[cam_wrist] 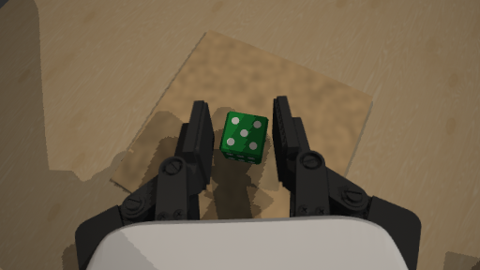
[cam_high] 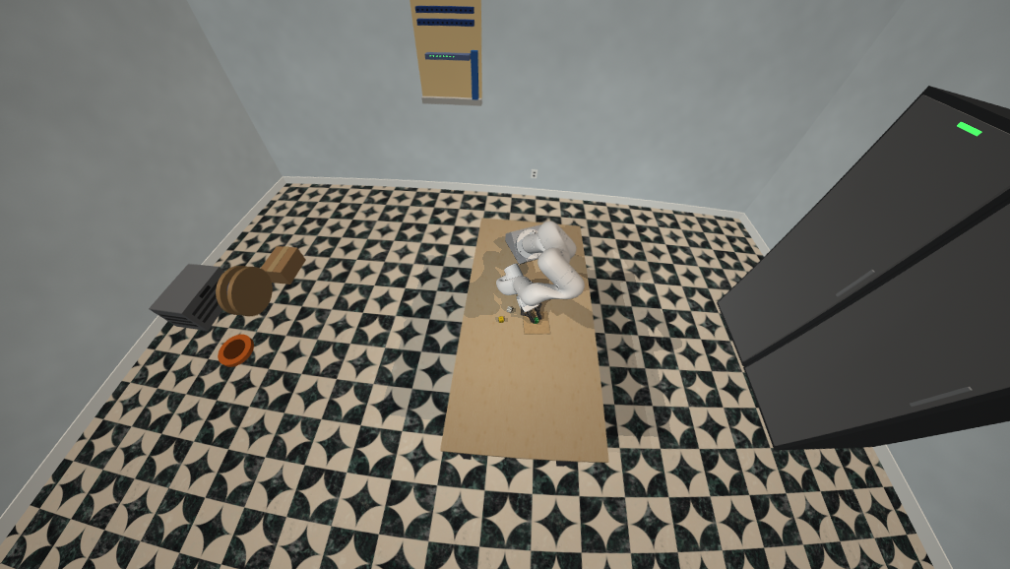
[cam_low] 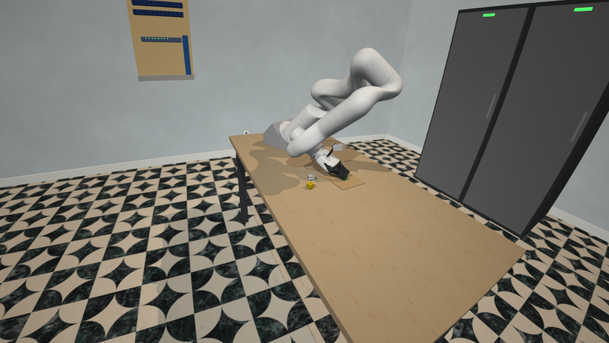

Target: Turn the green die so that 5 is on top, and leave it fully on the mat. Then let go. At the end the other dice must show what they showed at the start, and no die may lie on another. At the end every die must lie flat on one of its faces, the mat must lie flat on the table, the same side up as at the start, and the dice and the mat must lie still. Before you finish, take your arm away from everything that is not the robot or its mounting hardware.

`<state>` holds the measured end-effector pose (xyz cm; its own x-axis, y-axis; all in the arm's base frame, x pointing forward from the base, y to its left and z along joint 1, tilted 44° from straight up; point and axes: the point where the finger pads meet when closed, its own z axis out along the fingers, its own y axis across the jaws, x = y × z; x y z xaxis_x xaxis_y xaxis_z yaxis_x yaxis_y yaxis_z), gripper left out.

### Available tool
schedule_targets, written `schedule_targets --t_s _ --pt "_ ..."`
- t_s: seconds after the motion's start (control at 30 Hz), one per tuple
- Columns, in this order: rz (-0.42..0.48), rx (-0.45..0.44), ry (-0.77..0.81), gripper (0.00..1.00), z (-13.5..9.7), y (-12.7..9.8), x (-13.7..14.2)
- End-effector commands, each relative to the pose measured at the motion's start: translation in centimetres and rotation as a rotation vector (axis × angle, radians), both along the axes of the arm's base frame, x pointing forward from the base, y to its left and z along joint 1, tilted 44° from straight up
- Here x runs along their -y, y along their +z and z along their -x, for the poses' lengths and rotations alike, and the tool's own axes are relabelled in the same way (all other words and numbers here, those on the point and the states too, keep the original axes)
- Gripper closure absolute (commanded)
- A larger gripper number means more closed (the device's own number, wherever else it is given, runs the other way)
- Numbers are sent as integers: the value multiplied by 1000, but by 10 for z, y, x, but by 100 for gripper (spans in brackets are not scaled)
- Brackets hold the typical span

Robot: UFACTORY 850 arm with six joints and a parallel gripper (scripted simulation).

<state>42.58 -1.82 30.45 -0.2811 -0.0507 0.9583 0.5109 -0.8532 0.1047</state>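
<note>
The green die (cam_wrist: pixel 244 137) lies flat on the brown mat, with five white pips on its upper face in the wrist view. My gripper (cam_wrist: pixel 241 116) is low over the mat with one finger on each side of the die. A small gap shows on each side, so the fingers do not touch it; the gripper is open. The die also shows in the exterior view (cam_low: pixel 346 176), at the fingertips on the mat (cam_low: pixel 349 181), and in the top view (cam_high: pixel 536 319).
A white die (cam_low: pixel 311 176) and a yellow die (cam_low: pixel 310 186) lie on the table left of the mat, apart from each other. The arm's base (cam_low: pixel 276 134) stands at the table's far end. Dark cabinets (cam_low: pixel 511 106) stand to the right.
</note>
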Motion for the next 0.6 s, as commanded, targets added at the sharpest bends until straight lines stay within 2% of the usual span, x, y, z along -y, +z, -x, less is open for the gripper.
schedule_targets --t_s 0.0,0.2,0.57 --pt "0 1 0 58 14 -4 9" --pt "0 1 0 58 28 -9 18" --pt "0 1 0 58 32 -8 20"
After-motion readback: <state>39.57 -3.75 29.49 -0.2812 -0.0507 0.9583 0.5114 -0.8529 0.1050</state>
